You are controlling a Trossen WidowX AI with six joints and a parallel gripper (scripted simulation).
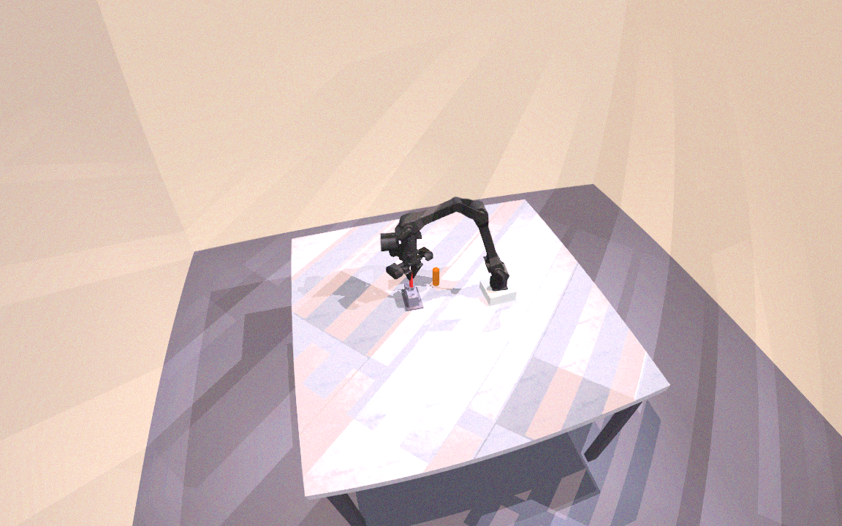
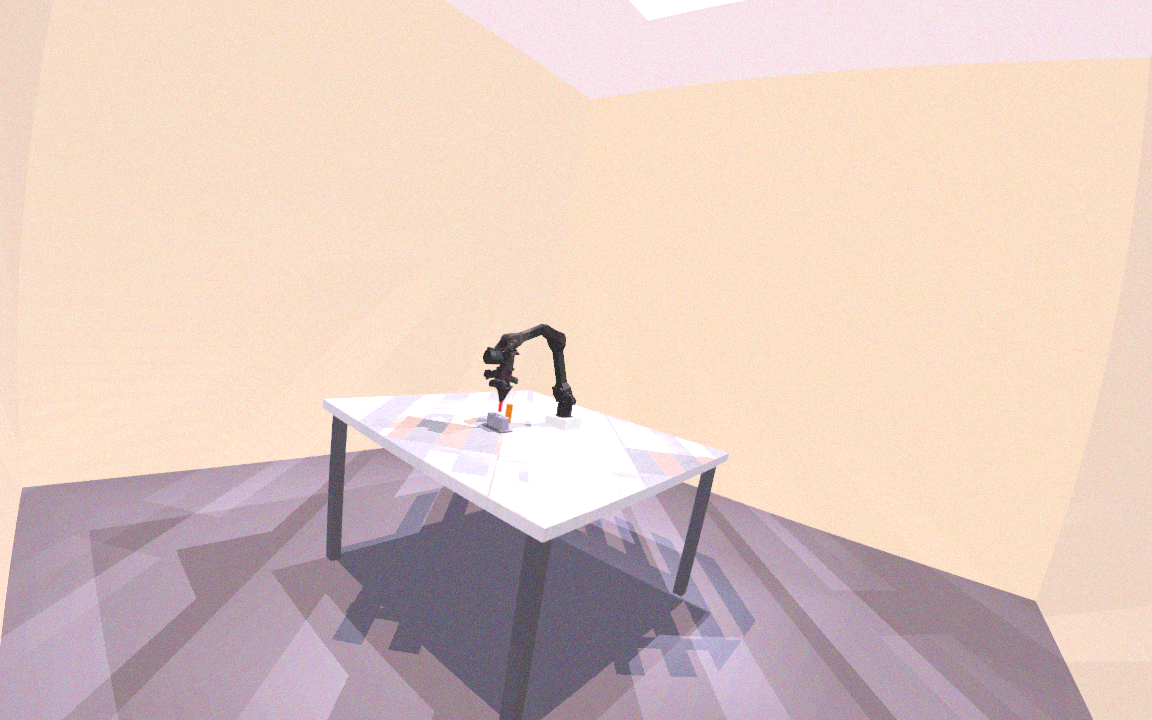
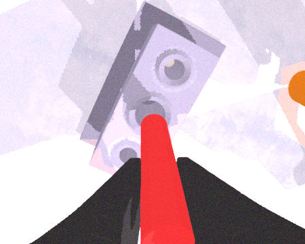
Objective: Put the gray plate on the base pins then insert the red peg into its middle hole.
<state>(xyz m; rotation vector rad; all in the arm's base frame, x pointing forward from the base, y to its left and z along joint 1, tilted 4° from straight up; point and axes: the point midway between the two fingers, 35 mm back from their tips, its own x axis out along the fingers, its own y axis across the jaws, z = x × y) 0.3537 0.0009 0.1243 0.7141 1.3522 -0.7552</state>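
Observation:
My gripper [image 3: 158, 167] [image 1: 411, 273] [image 2: 501, 389] is shut on the red peg [image 3: 162, 176] [image 1: 411, 281] [image 2: 501, 404] and holds it upright. The peg's lower tip hangs just over the middle hole [image 3: 149, 112] of the gray plate [image 3: 189, 81] [image 1: 414, 299] [image 2: 499, 420]. The plate lies on the base [image 3: 121, 72], with a pin [image 3: 171, 64] showing in its far hole and another hole [image 3: 127, 154] near my fingers. I cannot tell whether the tip touches the hole.
An orange cylinder [image 1: 435, 275] [image 2: 508, 411] [image 3: 303, 89] stands upright to the right of the plate. The arm's white mount block [image 1: 498, 295] [image 2: 563, 421] sits further right on the patterned table [image 1: 463, 392] [image 2: 562, 483].

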